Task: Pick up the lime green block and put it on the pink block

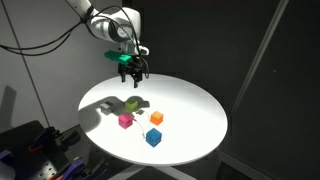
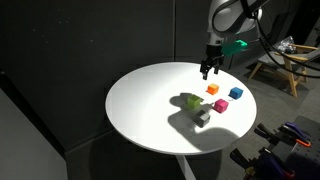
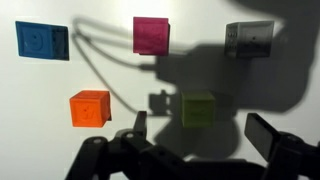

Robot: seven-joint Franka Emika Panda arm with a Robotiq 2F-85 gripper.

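Above the table [image 1: 190, 100], the gripper [image 1: 130, 68] hangs spread and empty, seemingly lined up over the lime block [image 3: 198, 108] to descend. The pink block [image 3: 152, 34] lies near, top bare.

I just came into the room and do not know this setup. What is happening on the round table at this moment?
One robot arm is working above a round white table. Its gripper hangs in the air over the table, open and holding nothing. Five small blocks lie apart on the table: the lime green block, the pink block, an orange block, a blue block and a grey block. The lime green block is not yet picked up.
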